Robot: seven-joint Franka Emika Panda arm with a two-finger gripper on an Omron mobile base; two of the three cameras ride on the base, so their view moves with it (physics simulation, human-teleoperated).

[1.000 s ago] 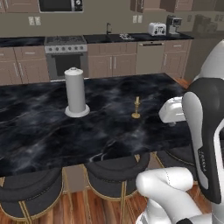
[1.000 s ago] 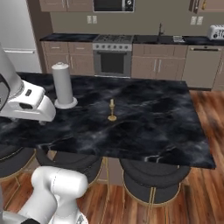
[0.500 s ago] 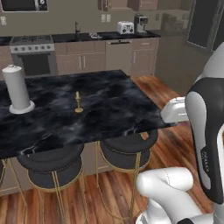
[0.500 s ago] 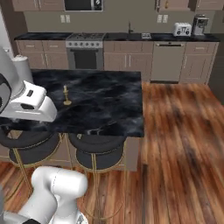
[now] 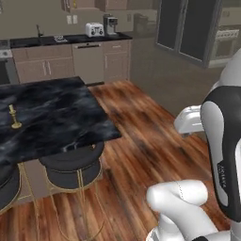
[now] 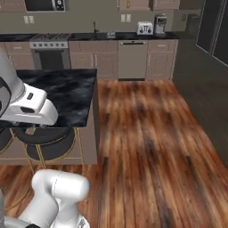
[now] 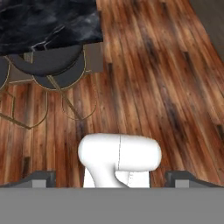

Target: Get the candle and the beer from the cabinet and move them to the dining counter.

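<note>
Golden candle (image 5: 14, 117) upright on black dining counter (image 5: 61, 113), near left edge of left base view. Gripper (image 7: 111, 177) jaws wide apart, empty, over wood floor (image 7: 166, 87) beside stool (image 7: 57, 70).

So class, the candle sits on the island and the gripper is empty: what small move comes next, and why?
Probably keep driving toward the wall cabinets. The candle already stands on the island, the gripper is open and empty, and the beer remains to be fetched.
</note>
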